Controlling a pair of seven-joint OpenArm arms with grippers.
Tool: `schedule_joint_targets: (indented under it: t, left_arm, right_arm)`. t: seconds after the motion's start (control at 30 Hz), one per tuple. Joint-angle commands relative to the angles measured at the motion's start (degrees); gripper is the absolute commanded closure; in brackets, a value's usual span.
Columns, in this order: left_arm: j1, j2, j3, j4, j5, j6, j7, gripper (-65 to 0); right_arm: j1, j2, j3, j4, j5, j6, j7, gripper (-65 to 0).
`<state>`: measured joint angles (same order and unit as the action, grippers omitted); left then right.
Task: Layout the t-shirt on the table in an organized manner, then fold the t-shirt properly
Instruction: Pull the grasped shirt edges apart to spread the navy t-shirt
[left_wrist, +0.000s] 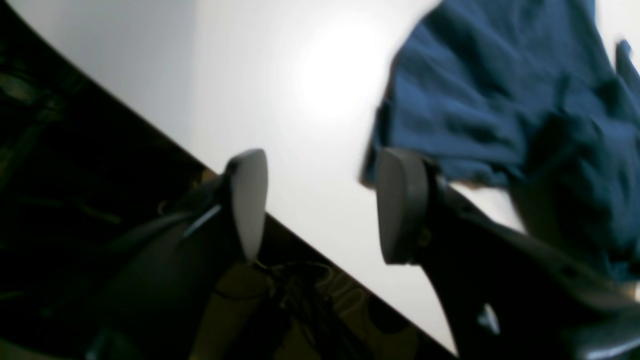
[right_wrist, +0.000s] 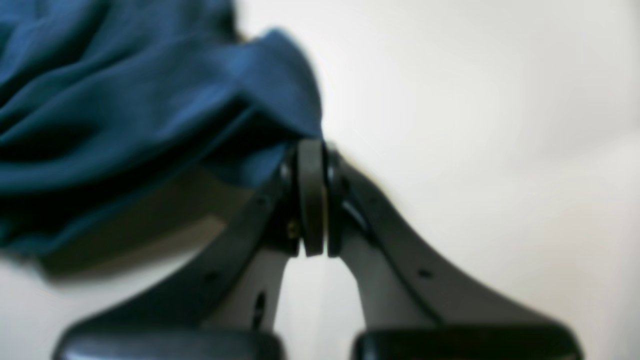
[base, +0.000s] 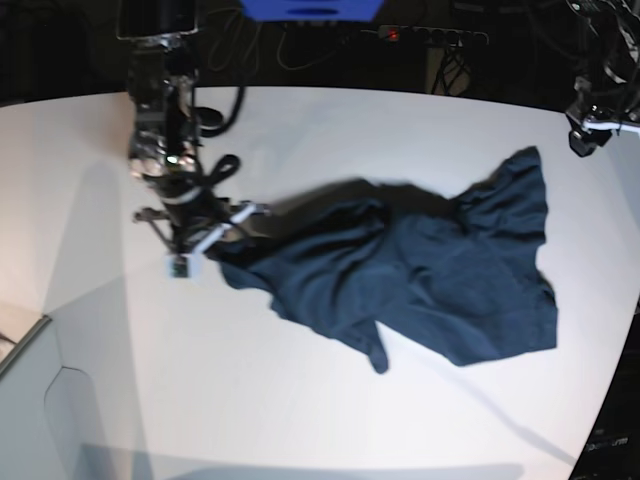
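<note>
1. The t-shirt (base: 420, 275) is lying crumpled on the white bench (base: 330, 420), roughly in the middle and stretching off toward the right side of the base view, full of wrinkles and folds and nowhere near flat

2. The right gripper (right_wrist: 312, 197) is on the left of the base view, down at the shirt's left end. In its wrist view the jaws are squeezed right together, and a bunched edge of the blue cloth sits right at their tips, so it looks pinched onto the t-shirt. The view is pretty blurry though

3. The left gripper (left_wrist: 320, 205) has its jaws standing apart with only bare bench showing between them. One dark grey fingertip (left_wrist: 400, 205) sits just beside the edge of the shirt, but nothing is held

4. In the base view that left arm (base: 598, 120) is up at the far right, near the bench edge and close to the shirt's upper right corner

5. Near the bottom left corner of the base view there's a grey-white box corner (base: 30, 400), well apart from the shirt
</note>
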<state>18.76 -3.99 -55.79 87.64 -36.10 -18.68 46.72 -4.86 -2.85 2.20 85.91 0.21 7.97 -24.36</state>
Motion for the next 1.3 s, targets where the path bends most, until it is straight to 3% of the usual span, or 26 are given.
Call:
schedule_joint_targets:
  t: [0.0, 0.13, 0.37, 0.67, 0.8, 0.93, 1.0, 1.17, 1.27]
  left_arm:
    - [-1.23, -0.8, -0.17, 0.14, -0.69, -0.27, -0.52, -34.1]
    - [-3.78, -0.89, 4.23, -2.32, 0.36, -0.18, -0.96, -34.1]
    - [-8.35, 1.92, 13.46, -3.02, 9.94, -0.18, -0.96, -34.1]
    - [-9.23, 7.55, 17.24, -3.02, 19.7, -0.09, -1.05, -34.1]
    - [-9.49, 8.16, 17.33, -5.13, 19.96, -0.18, -1.05, -34.0]
    - [-11.51, 7.73, 18.56, -10.58, 19.96, -0.18, -1.05, -33.2]
    - [-11.86, 7.73, 18.47, -12.16, 19.88, -0.18, -1.05, -27.6]
    - [-11.86, 7.73, 18.47, -12.16, 19.79, -0.36, -1.05, -1.3]
    - [-11.86, 7.64, 18.38, -12.07, 19.79, -0.36, -0.87, -0.8]
  right_arm:
    - [0.69, 0.0, 1.36, 1.34, 0.1, 0.25, 1.19, 0.0]
    - [0.34, 1.31, 5.58, 1.08, 0.1, 0.25, 1.02, 0.0]
    - [-1.86, 1.58, 6.02, 1.52, 0.1, 0.25, 0.93, -1.0]
    - [-2.3, 1.58, 6.02, 4.86, 0.1, 0.25, 0.93, -32.1]
    - [-3.88, 1.23, 5.41, 11.54, 0.1, 0.25, 0.93, -35.9]
    - [-4.5, 1.05, -0.66, 14.97, 0.1, 0.25, 0.93, -35.9]
    - [-4.24, 1.23, -4.61, 15.15, 0.01, 0.25, 0.93, -35.9]
    - [-1.25, 1.75, -12.17, 11.54, -0.16, 0.25, 0.93, -36.1]
    - [0.86, 2.28, -15.34, 7.76, -0.25, 0.25, 0.93, -36.2]
